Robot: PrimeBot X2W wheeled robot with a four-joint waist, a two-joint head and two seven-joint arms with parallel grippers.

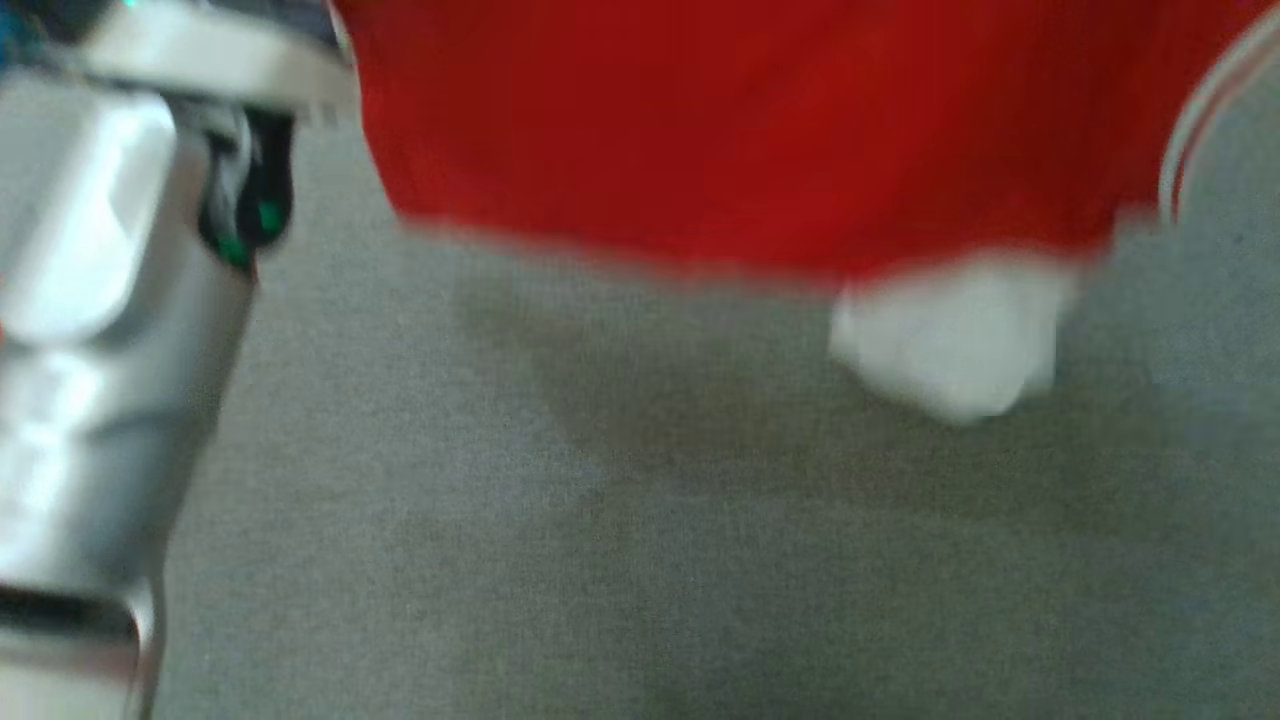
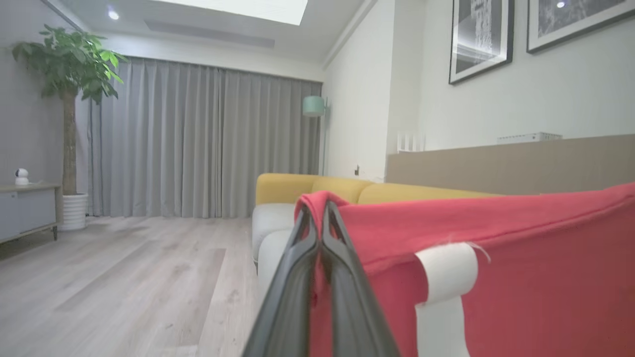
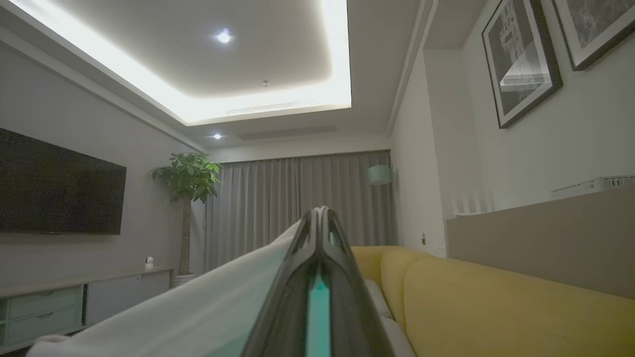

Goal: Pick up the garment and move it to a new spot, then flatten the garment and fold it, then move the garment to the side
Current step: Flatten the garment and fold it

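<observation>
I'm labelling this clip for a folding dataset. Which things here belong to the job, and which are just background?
Job:
- garment, red with white trim
- left end effector, shut on it
- right end effector, shut, apparently on its pale part

Background:
- sofa
- plant
- curtain
- lamp
- pictures
- TV

No legible text, label, brand, number or sign on any surface in view.
</observation>
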